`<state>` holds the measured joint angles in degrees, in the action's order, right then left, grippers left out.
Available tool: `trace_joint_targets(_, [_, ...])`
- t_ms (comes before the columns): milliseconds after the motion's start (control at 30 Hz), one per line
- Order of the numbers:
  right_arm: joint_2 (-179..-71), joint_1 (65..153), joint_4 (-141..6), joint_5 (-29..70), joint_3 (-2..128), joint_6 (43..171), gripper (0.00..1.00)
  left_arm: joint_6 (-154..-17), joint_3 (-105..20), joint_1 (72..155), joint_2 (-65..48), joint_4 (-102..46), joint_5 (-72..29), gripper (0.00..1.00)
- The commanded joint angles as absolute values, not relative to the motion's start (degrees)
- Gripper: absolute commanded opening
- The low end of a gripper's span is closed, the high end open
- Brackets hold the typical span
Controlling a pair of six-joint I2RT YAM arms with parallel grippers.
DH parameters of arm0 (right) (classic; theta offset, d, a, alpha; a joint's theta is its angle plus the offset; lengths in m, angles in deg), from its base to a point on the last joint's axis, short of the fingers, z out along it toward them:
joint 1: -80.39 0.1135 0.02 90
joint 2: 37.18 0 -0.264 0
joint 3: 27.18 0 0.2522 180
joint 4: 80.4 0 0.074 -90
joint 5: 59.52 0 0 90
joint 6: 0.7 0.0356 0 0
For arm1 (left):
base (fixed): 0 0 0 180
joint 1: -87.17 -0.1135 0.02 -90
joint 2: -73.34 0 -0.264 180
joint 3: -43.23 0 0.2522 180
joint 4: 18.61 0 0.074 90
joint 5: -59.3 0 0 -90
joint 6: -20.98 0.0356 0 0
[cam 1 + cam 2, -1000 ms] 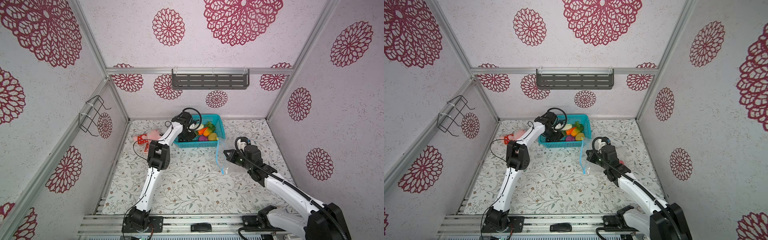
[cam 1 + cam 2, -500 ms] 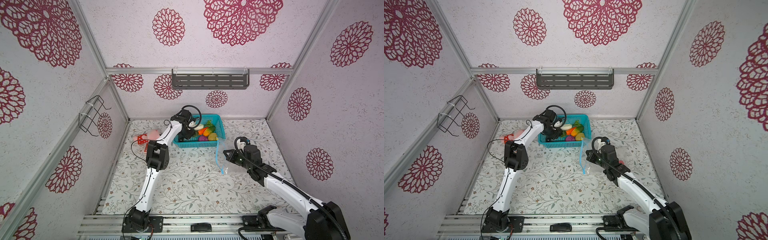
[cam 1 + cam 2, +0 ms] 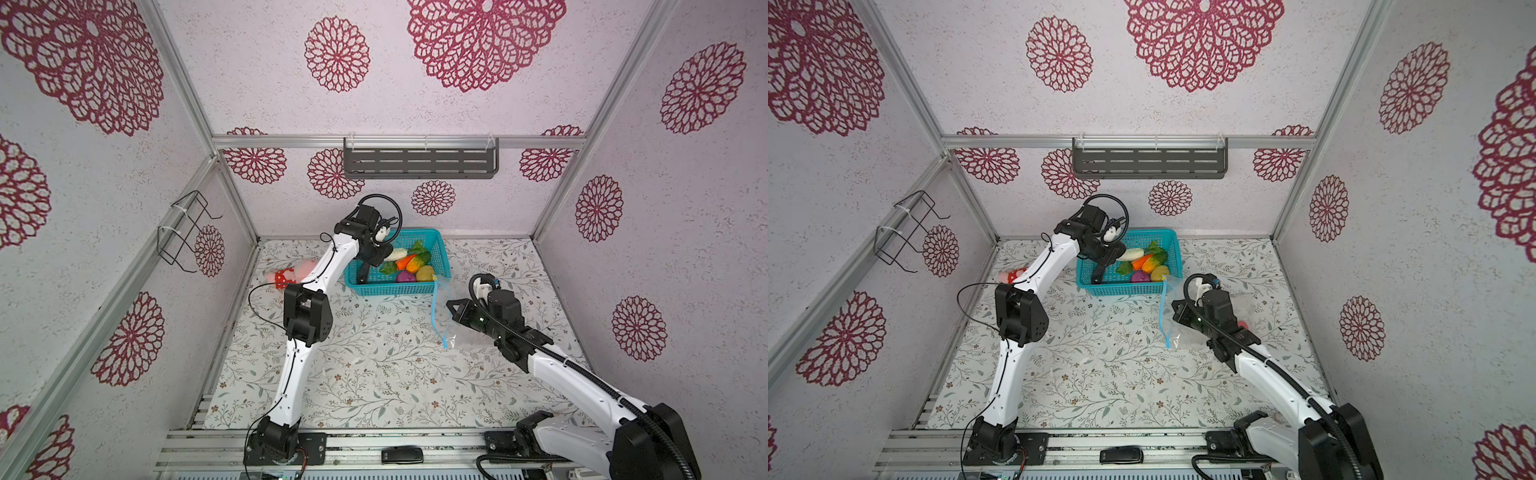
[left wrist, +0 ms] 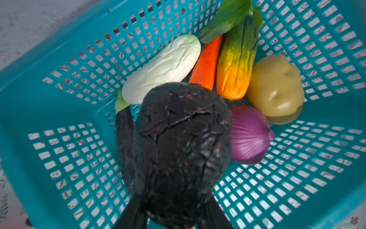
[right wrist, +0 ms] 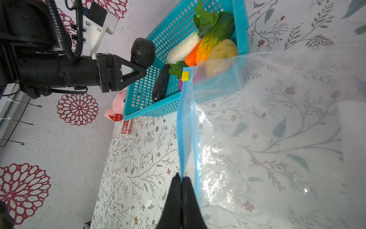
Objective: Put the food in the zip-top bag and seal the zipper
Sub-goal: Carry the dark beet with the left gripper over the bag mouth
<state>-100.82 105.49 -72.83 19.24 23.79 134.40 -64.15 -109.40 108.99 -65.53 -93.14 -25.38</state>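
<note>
My left gripper (image 4: 174,200) is shut on a dark, cracked, round toy vegetable (image 4: 184,142), held just above the teal basket (image 4: 59,111); in both top views that gripper (image 3: 380,253) (image 3: 1106,253) is over the basket's left part. Still in the basket lie the rest of the food: white corn (image 4: 162,69), carrot (image 4: 207,63), a green-yellow vegetable (image 4: 235,65), potato (image 4: 275,89), purple onion (image 4: 249,134), green leaves (image 4: 225,17) and a dark eggplant (image 5: 160,85). My right gripper (image 5: 181,179) (image 3: 451,305) is shut on the blue zipper (image 5: 186,128) of the clear zip-top bag (image 5: 267,138), whose mouth stands up beside the basket.
A pink plush toy (image 3: 286,272) lies left of the basket, behind the left arm. A small red card (image 5: 126,126) lies on the floral table near it. A grey shelf (image 3: 419,162) hangs on the back wall and a wire rack (image 3: 183,232) on the left wall.
The left gripper's jaws have closed in on the dark round vegetable in the basket. The right arm and the bag have not moved.
</note>
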Motion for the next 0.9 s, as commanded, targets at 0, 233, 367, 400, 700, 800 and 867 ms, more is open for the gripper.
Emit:
trace_joint_targets(0, [-99.9,105.2,-74.8,19.0,26.2,134.3,0.00,-65.4,-107.3,109.9,-60.6,-93.0,-23.7,0.31])
trace_joint_targets(233, [-100.0,105.2,-75.5,18.5,26.4,134.3,0.00,-67.0,-103.0,113.3,-56.1,-95.4,-22.3,0.29])
trace_joint_targets(367, [-100.1,105.2,-75.3,18.3,26.6,134.0,0.00,-68.5,-98.3,116.4,-52.0,-96.1,-20.7,0.29])
trace_joint_targets(400, [-100.0,105.2,-75.3,18.4,26.5,134.0,0.00,-68.6,-96.5,117.4,-50.7,-96.0,-20.5,0.28])
trace_joint_targets(700, [-99.4,105.1,-75.4,18.7,26.6,133.4,0.00,-71.1,-82.9,123.2,-40.6,-93.0,-16.8,0.29])
trace_joint_targets(800, [-98.9,105.2,-75.1,19.2,26.8,133.1,0.00,-71.4,-80.8,124.9,-39.8,-93.4,-16.0,0.29])
trace_joint_targets(867, [-98.8,105.1,-75.2,19.3,26.7,133.0,0.00,-72.1,-79.9,125.6,-39.8,-93.9,-15.1,0.29])
